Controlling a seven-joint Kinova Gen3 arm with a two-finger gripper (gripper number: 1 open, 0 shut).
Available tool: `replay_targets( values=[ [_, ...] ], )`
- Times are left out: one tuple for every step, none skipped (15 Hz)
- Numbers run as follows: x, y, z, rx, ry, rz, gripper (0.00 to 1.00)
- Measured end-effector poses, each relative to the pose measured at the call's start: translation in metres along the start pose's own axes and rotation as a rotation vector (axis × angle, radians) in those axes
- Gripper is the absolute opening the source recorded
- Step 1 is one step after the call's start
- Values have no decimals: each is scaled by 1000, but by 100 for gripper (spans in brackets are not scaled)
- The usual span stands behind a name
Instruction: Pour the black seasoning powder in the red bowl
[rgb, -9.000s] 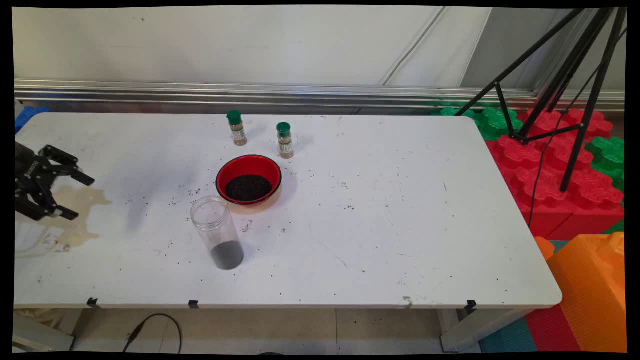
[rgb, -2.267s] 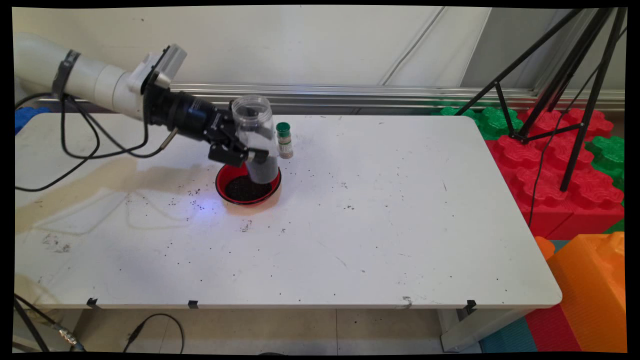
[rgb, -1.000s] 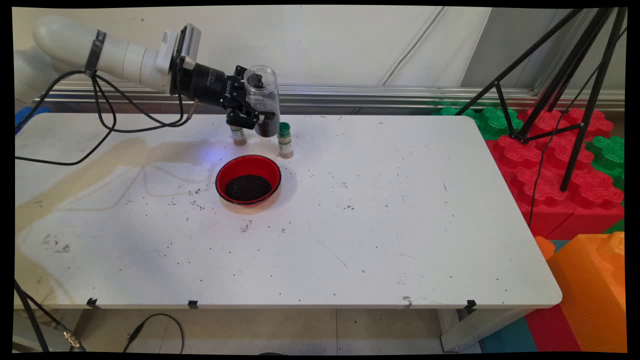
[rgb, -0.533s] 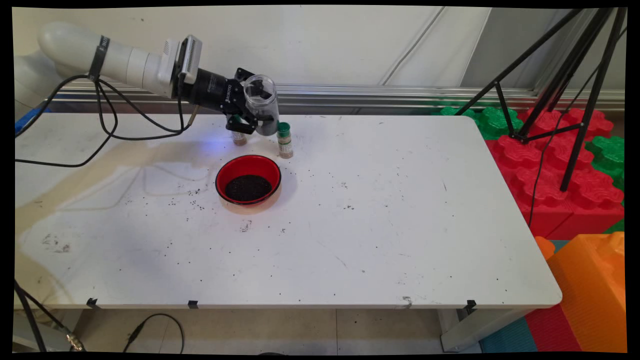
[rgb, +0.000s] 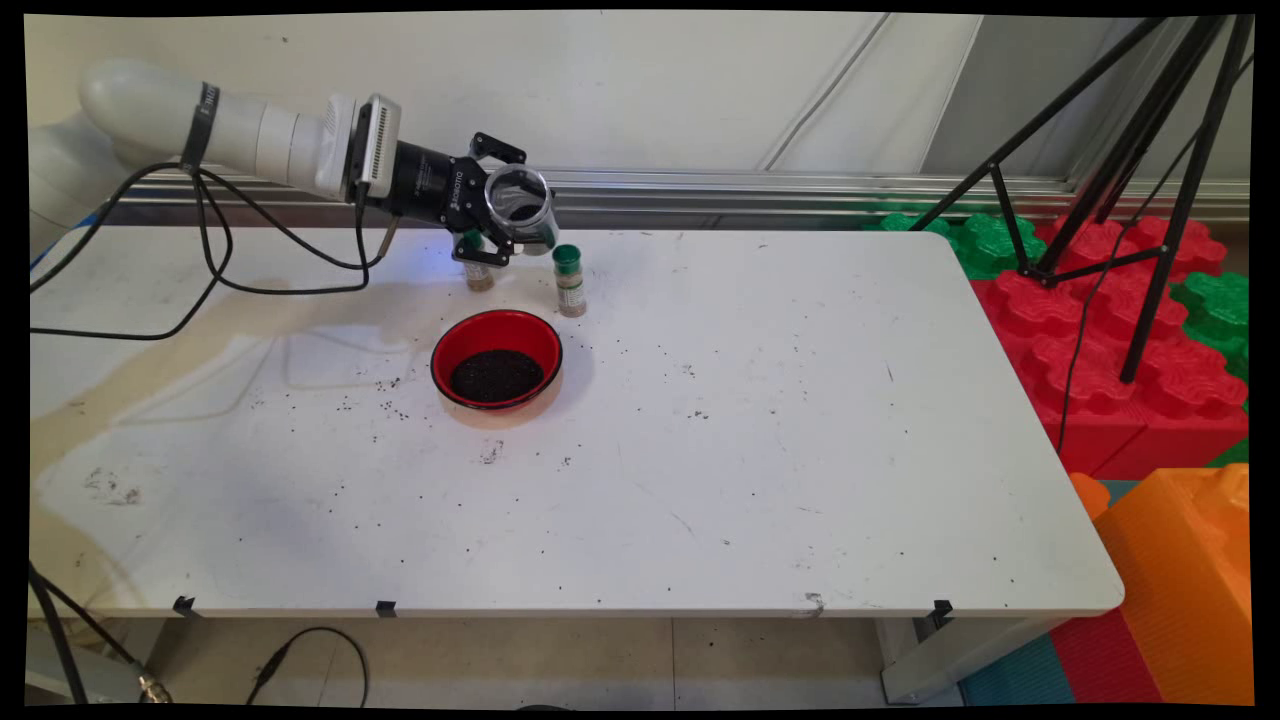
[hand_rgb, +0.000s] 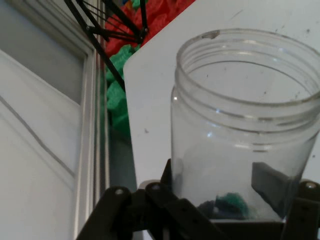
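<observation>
While the white arm reaches in from the left above the far side of the table (rgb: 760, 470), its black gripper (rgb: 505, 212) holds a clear plastic jar (rgb: 522, 210) in the air, with the jaws closed on the jar's body. The jar is tilted, so that its open mouth turns toward the near side and I can look into it. In the hand view the jar (hand_rgb: 245, 125) fills the right half, with its threaded neck on top and one black finger (hand_rgb: 267, 187) seen through the clear wall. Some dark grains are inside the jar, but I cannot tell how much.

Just below the gripper stands a small spice bottle (rgb: 478, 268), partly hidden by it. A second spice bottle with a green cap (rgb: 569, 280) stands upright just to the right of it. Nearer to me, a red bowl (rgb: 497, 338) with dark grains inside rests on the table, apart from both bottles. Small dark grains lie scattered on the white surface around the bowl.
</observation>
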Motion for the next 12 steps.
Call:
replay_targets(
  values=[
    [-1,1,0,5,0,26,0],
    [-1,1,0,9,-1,43,0],
    [-1,2,1,14,-2,68,0],
    [-2,2,1,18,-3,86,0],
    [-2,3,1,24,-6,114,0],
    [-3,4,1,28,-8,137,0],
    [-3,5,2,31,-10,165,0],
    [-4,6,2,33,-12,187,0],
    [-4,7,2,35,-17,215,0],
    [-5,8,2,36,-20,242,0],
    [-5,9,2,37,-23,265,0],
    [-6,10,3,38,-26,281,0]
  ],
)
